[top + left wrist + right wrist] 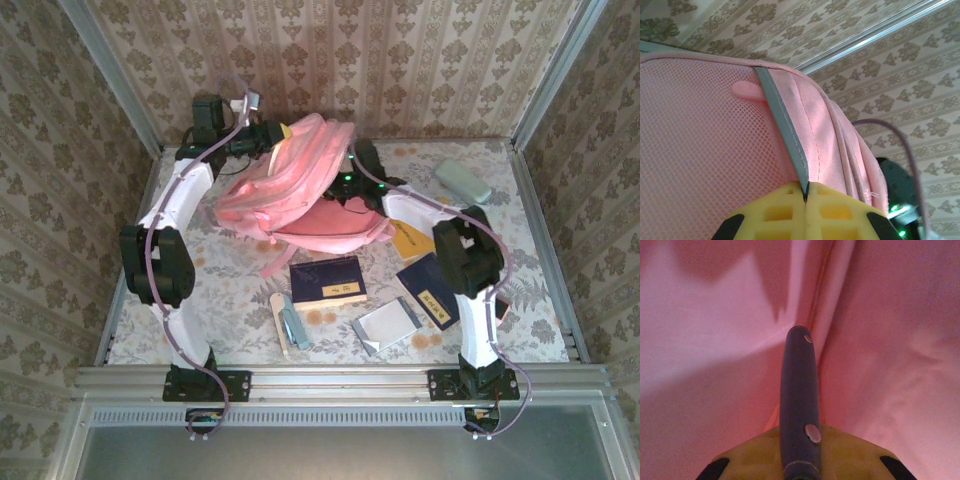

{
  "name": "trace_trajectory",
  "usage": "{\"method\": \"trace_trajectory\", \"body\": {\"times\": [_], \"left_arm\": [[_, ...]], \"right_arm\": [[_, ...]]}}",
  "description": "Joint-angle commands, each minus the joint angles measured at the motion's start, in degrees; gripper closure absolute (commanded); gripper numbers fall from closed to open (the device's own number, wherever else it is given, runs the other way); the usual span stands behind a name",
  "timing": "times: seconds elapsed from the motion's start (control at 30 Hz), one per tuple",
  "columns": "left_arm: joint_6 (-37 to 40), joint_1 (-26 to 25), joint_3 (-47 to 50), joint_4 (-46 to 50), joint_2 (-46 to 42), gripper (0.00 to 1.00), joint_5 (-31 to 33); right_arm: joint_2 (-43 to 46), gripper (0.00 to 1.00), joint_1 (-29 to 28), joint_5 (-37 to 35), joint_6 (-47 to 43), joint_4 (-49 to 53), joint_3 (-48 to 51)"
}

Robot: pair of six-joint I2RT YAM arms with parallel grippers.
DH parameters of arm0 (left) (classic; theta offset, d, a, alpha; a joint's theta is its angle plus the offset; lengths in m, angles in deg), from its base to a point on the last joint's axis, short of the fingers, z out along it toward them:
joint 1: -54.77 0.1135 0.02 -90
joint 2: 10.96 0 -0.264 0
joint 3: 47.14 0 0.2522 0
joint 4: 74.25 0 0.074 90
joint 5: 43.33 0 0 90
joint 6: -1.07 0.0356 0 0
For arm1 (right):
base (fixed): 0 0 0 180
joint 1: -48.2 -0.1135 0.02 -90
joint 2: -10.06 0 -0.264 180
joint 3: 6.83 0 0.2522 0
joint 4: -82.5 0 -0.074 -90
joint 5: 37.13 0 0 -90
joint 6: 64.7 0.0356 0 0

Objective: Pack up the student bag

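The student bag [300, 185], a big pink backpack, is propped up at the back of the table with its mouth toward the right arm. My left gripper [806, 192] is shut on a grey trim strip [782, 122] that runs across the bag's pink mesh panel [705, 150], and it holds that side up [262, 138]. My right gripper [800, 435] is deep inside the bag, with pink lining [890, 365] all around it. It is shut on a slim dark blue case [799, 385] with two round metal studs, which points away from the fingers.
On the floral table [230, 300] in front of the bag lie a dark blue notebook [327, 281], a second blue book [430, 293], an orange book [408, 240], a silver pouch [388, 325] and a ruler with a pen [288, 322]. A pale green case [462, 181] lies back right.
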Motion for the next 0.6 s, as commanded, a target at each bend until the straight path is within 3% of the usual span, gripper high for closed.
{"method": "trace_trajectory", "body": {"times": [0.0,0.1,0.2,0.43,0.57], "left_arm": [[-4.5,0.7,-0.8,-12.7,-6.0,1.00,-4.7],[-5.1,1.6,-0.6,-13.1,-5.8,1.00,-4.3],[-7.8,3.3,1.0,-16.4,-5.6,1.00,-4.1],[-7.7,5.9,3.9,-17.1,-6.0,1.00,-1.5],[-2.1,6.7,5.7,-10.0,-7.5,1.00,3.5]], "right_arm": [[-7.0,0.79,-2.3,-4.5,3.8,-2.3,-6.4],[-12.1,0.50,-3.8,-4.8,3.7,0.5,-12.3],[-9.5,0.33,-4.4,-8.5,-1.4,3.0,-11.4],[-2.2,0.28,-3.0,-8.5,-11.3,8.2,-8.0],[4.3,0.27,-2.0,-11.6,-17.3,13.7,-4.1]]}}
